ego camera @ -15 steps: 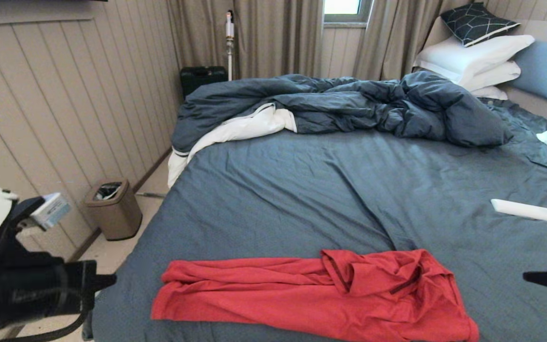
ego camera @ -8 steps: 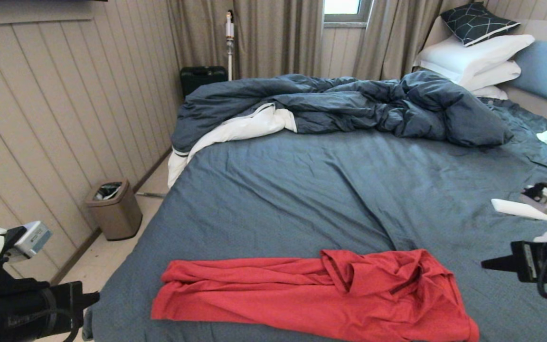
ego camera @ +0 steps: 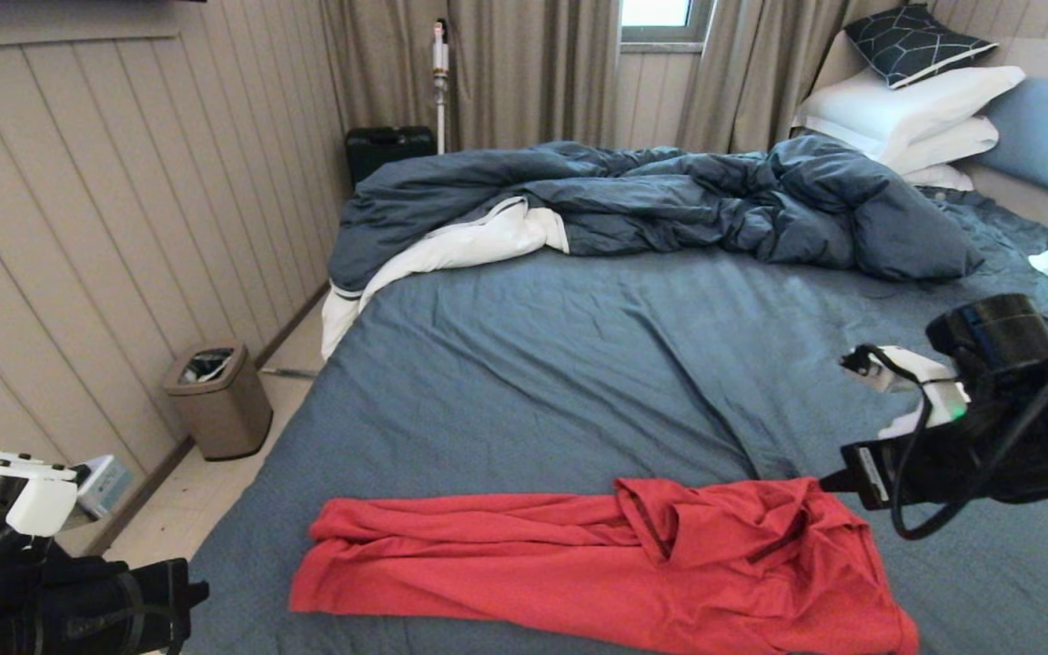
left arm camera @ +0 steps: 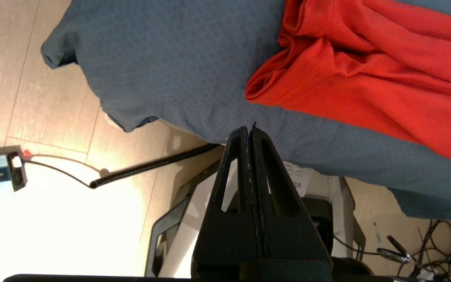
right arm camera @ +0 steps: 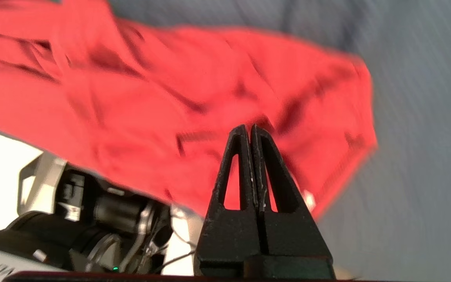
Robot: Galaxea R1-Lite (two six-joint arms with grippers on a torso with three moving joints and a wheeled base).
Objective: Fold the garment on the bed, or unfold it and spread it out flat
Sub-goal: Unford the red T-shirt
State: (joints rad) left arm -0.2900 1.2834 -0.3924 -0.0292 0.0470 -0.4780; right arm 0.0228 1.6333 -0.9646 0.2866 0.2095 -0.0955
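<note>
We see the red T-shirt [ego camera: 597,569] lying crumpled along the near edge of the bed [ego camera: 579,364], its long axis running left to right, with our right gripper [ego camera: 838,480], fingers pressed together and empty, nearer, at its right end, while the left gripper [left arm camera: 250,131], likewise closed and empty, hangs off its left end.

Both arms [ego camera: 60,600] are matte black with white wrist housings; the right gripper [right arm camera: 251,131] has 2 black triangular cut-out fingers, looping black cables, and a green light.
</note>
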